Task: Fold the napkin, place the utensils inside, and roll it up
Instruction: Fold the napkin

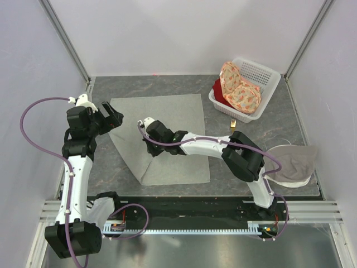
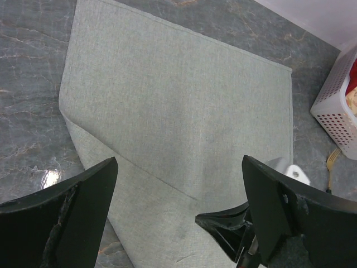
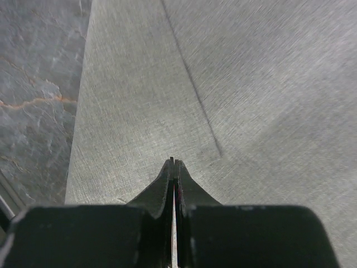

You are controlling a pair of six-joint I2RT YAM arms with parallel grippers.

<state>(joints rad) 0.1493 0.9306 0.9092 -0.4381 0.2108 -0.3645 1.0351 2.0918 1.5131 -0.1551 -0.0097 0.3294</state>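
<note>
Our left claw [image 1: 109, 118] is spread wide over the left edge of the plain sage-grey square cloth napkin [image 1: 167, 111]. The napkin lies on the dark grey stone tabletop [image 1: 106, 167], and a slanted fold line runs across it. Our right claw [image 1: 152, 148] is squeezed tight, tips down on the middle of the napkin. We cannot tell if it pinches any cloth. Further right, the slim fork with the shiny gold head [image 1: 233, 121] lies near the napkin, just beside the white plastic basket [image 1: 268, 75]. A pale beige-grey cloth [image 1: 293, 162] sits far right.
</note>
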